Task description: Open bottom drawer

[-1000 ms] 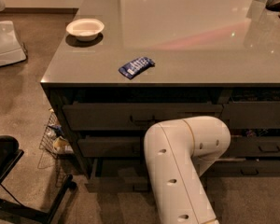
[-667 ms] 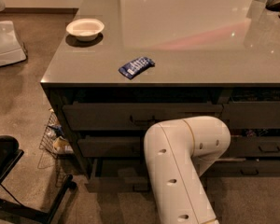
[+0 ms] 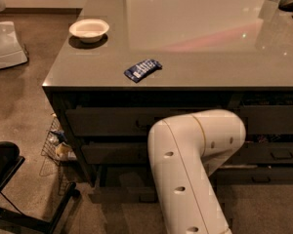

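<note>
- My gripper is out of sight, tucked somewhere behind my own white arm (image 3: 185,169), low against the cabinet front, so I cannot tell whether it is wide, narrow or holding anything
- The bottom drawer (image 3: 119,195) is the low, thin panel nearest the floor in the left stack, under the taller middle drawer (image 3: 115,152)
- Its front seems to stand a little nearer than the fronts above it, with a dark gap behind, so I judge the pull is part done
- Its handle shows just left of my arm, and I should pull straight towards the near side, level with the floor, never upward
- A slow, steady draw suits a thin front like this; a jerk could slip me off the handle
- I should keep my elbow off the middle drawer and off the counter (image 3: 210,43) edge as I back away
- The wire basket (image 3: 56,145) on the floor at the left corner sits clear of the drawer's path, I think
- The bowl (image 3: 89,29) and the blue packet (image 3: 143,69) on top are not in my way
</note>
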